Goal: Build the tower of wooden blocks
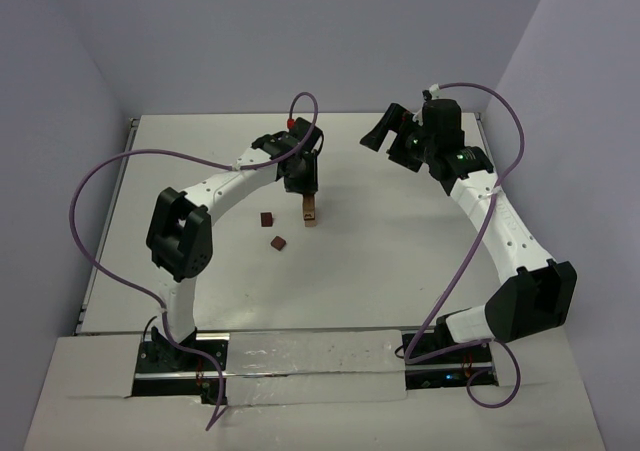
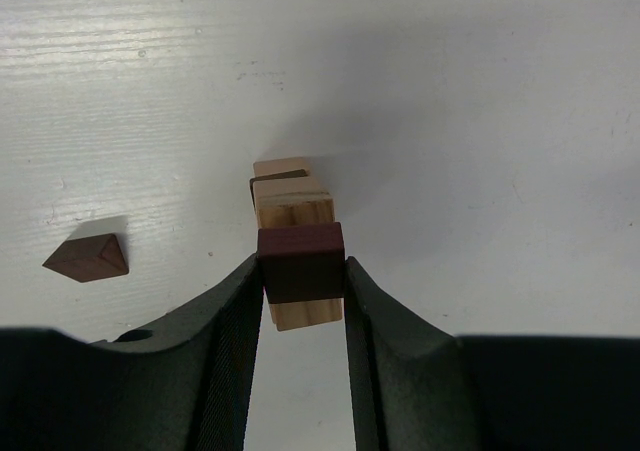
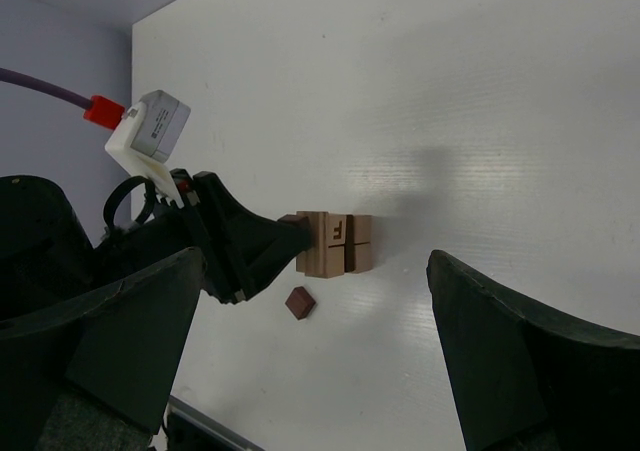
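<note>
The tower (image 1: 311,212) is a slim column of tan and brown cubes at the table's middle. My left gripper (image 1: 305,189) is right above it, shut on a dark reddish-brown cube (image 2: 301,262) that sits on the tower's top tan cube (image 2: 293,199). The fingers (image 2: 232,321) touch both sides of that cube. My right gripper (image 1: 385,131) is open and empty, raised at the back right. In its view the tower (image 3: 338,243) lies ahead between its spread jaws (image 3: 320,371), with the left gripper (image 3: 250,251) at the tower's top.
Two loose dark cubes (image 1: 265,218) (image 1: 277,242) lie on the table just left of the tower; one shows in the left wrist view (image 2: 87,258) and one in the right wrist view (image 3: 299,302). A clear plastic tray (image 1: 310,366) lies at the near edge between the arm bases.
</note>
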Robot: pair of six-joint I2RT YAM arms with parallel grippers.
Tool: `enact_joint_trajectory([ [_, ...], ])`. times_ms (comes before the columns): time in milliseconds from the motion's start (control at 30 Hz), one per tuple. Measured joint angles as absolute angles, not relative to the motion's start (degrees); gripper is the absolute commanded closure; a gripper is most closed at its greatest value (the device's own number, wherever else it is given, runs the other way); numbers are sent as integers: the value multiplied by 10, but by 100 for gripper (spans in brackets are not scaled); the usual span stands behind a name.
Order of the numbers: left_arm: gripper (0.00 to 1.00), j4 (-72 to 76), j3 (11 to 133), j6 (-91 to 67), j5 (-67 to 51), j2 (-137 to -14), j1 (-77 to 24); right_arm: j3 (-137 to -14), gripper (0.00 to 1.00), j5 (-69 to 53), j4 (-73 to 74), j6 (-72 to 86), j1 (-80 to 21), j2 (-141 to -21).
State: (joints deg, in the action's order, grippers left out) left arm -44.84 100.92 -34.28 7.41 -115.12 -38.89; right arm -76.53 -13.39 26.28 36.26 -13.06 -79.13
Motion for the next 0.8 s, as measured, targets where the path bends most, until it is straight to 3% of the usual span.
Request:
enact_joint_trajectory([
  [600, 46, -449, 1012, -343, 86, -1153, -389, -765, 0, -136, 263, 364, -131, -791],
  [800, 10, -448, 1012, -341, 87, -1153, -389, -765, 0, -137, 263, 364, -131, -791],
])
